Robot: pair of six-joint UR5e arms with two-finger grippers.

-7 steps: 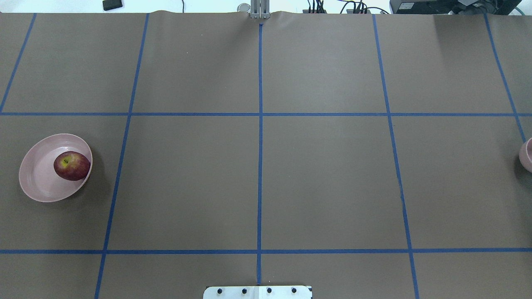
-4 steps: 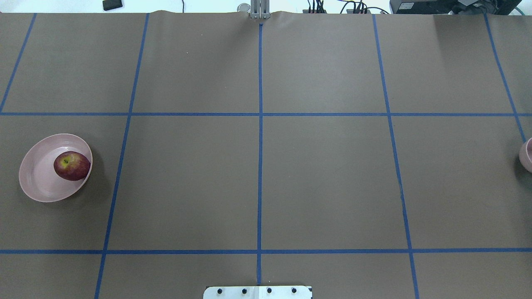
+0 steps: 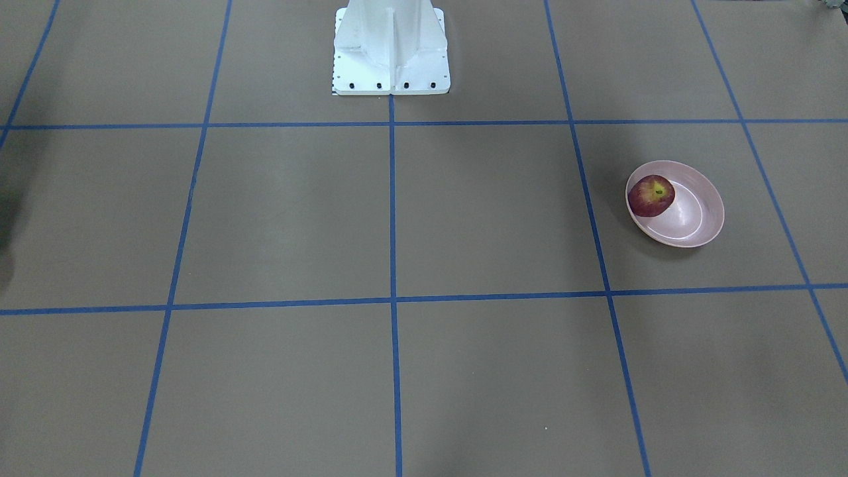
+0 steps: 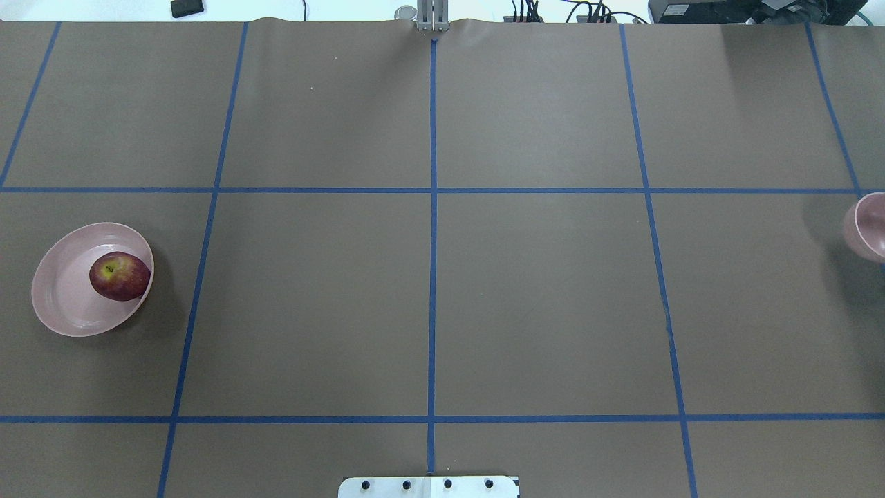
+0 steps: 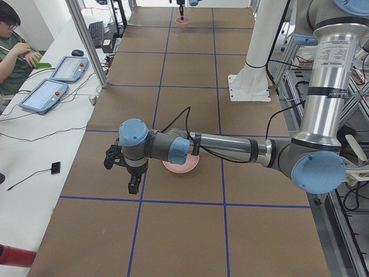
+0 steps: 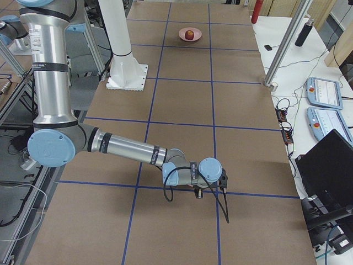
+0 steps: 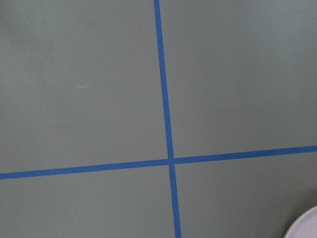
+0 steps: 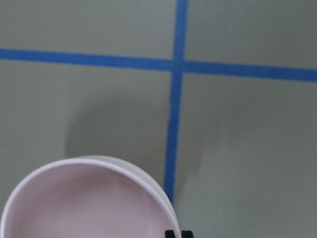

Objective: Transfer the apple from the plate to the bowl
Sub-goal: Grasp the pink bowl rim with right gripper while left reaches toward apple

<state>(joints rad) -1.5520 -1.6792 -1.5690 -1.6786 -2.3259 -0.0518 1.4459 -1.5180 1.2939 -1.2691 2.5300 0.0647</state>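
The red apple lies in the shallow pink plate at the table's left side. My left gripper hangs just beyond the plate; I cannot tell if it is open. The left wrist view shows only the plate's rim. The small deep pink bowl is at the right edge, its shadow cast apart from it. My right gripper is shut on the bowl's rim.
Blue tape lines grid the brown table. The white robot base stands at the near middle edge. A seated operator and control tablets are on the side bench beyond a metal post.
The bowl at the right edge has moved away from the robot and slightly inward, and now looks larger with a detached shadow. The apple and plate have not moved.
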